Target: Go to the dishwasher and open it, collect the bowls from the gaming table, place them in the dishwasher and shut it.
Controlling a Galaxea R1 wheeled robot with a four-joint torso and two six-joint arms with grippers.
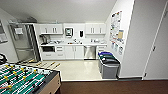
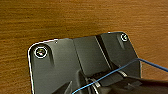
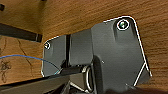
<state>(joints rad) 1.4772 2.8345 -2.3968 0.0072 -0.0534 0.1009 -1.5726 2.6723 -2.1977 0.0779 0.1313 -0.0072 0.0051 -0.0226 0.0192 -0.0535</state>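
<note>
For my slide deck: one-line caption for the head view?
Kitchenette ahead: steel dishwasher shut under the white counter, bins at right, foosball table in the near corner.

The head camera looks from high up, forward and slightly down, across a dark wooden floor (image 1: 112,87) into a kitchenette well ahead, where the dishwasher (image 1: 89,52) sits in the far cabinet run, grey bins (image 1: 109,64) stand nearer on the right, and a foosball table (image 1: 25,80) cuts into the lower left corner close by. The 2 wrist cameras each face down past the robot's own dark plate, close above wood-grain flooring (image 2: 75,17) (image 3: 75,15). That wooden floor is what the views share.
</note>
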